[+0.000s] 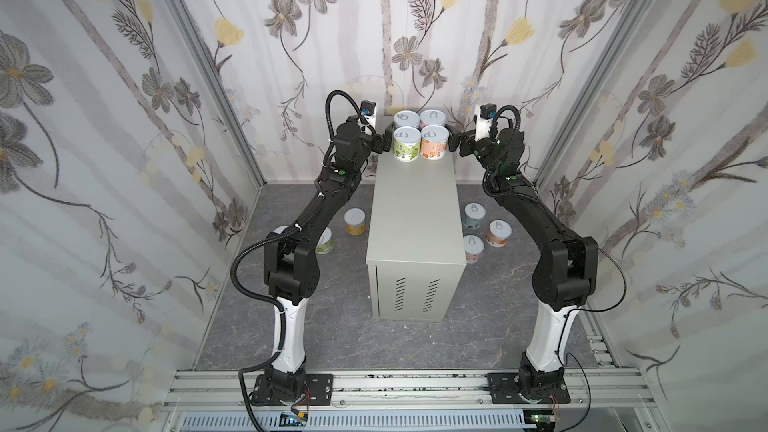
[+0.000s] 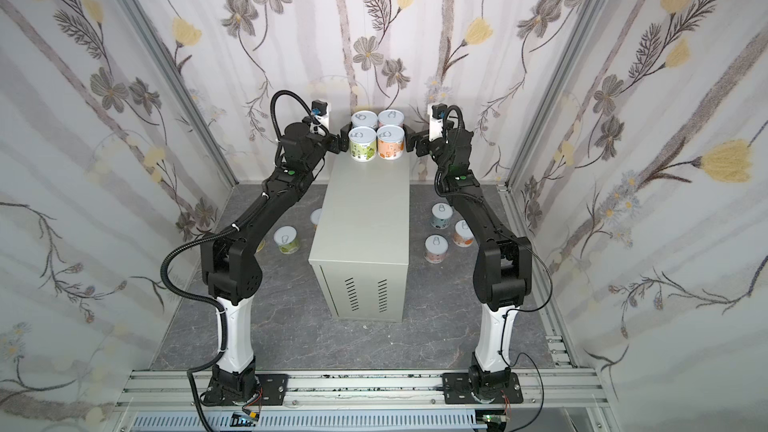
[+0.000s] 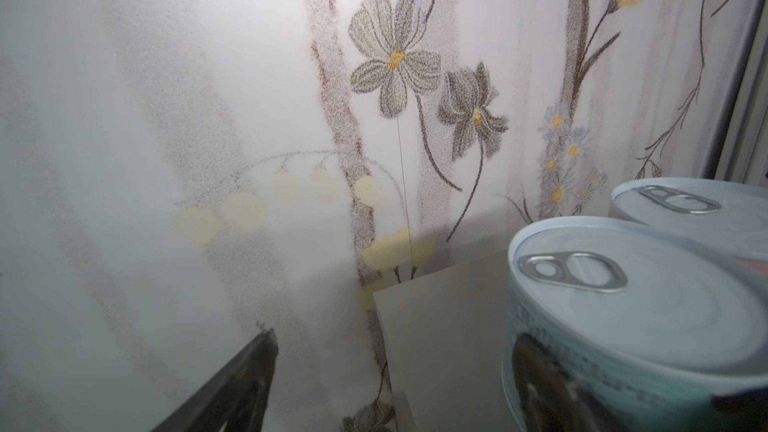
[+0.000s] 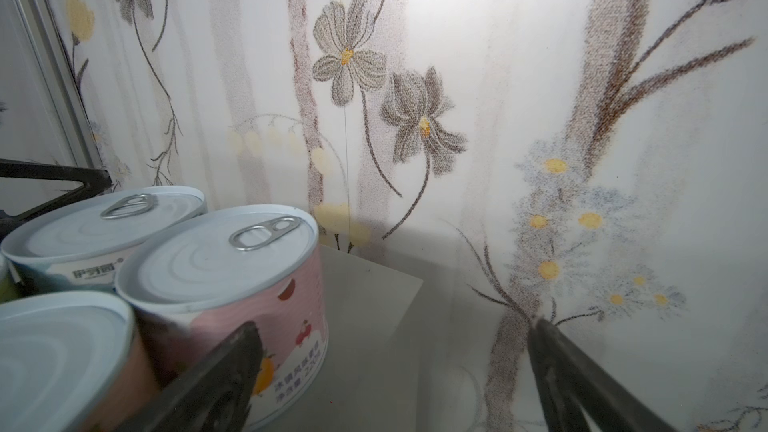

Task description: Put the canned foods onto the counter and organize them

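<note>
Pale grey-beige metal formed the cabinet (image 1: pixel 415 222), and four tins stood upright at the far end of its flat top in a tight two-by-two block. A green tin (image 1: pixel 405 148) and an orange tin (image 1: pixel 433 146) were in front, with a pale blue tin (image 1: pixel 406 119) and a pink tin (image 1: pixel 432 118) behind, near the flowered wall (image 1: pixel 374 35).

The left gripper (image 1: pixel 385 141) sat just beside the block's left side, jaws spread wide and gripping nothing. In the left wrist view one finger (image 3: pixel 249 380) stood well clear of the pale blue tin. The right gripper (image 1: pixel 455 141) sat just beside the block's right side, jaws wide apart and empty, with one finger (image 4: pixel 224 367) close by the pink tin.

Six more tins stood on the dark marbled floor (image 1: pixel 332 347). Left of the cabinet were a yellow-orange tin (image 1: pixel 355 221), a second green tin (image 2: pixel 286 241) and a hidden tin (image 1: pixel 281 229) showing only a sliver of lid behind the left arm (image 1: pixel 299 226). Right of it were a blue-grey tin (image 1: pixel 474 216), a peach tin (image 1: pixel 498 233) and a rosy tin (image 1: pixel 473 249).
</note>
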